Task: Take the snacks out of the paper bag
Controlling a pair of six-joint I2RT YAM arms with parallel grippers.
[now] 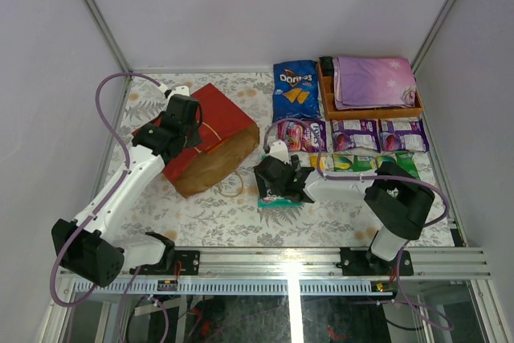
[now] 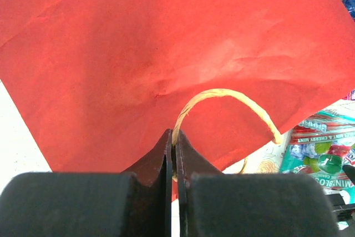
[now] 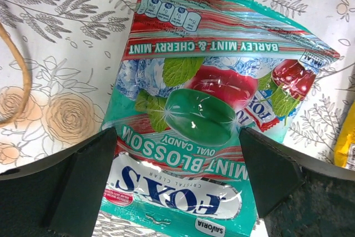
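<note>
Jaws of the right gripper (image 3: 177, 162) spread wide, straddling the Fox's candy pack (image 3: 194, 109) without pinching it; the pack lies flat on the floral table (image 3: 61, 59) just beside the mouth of the red paper bag (image 1: 229, 118), which is on its side. The left gripper (image 2: 173, 140) is clamped tight on the tan loop handle (image 2: 222, 94). Looks like the start of picking up one snack. Next, I'd guess, right closes on the candy pack, left steadying. The other snacks (image 1: 357, 136) are lined up by the orange tray (image 1: 369, 112). Right arm folded, reaching leftward, wrist down; left arm stretched forward, wrist tipped over the bag
</note>
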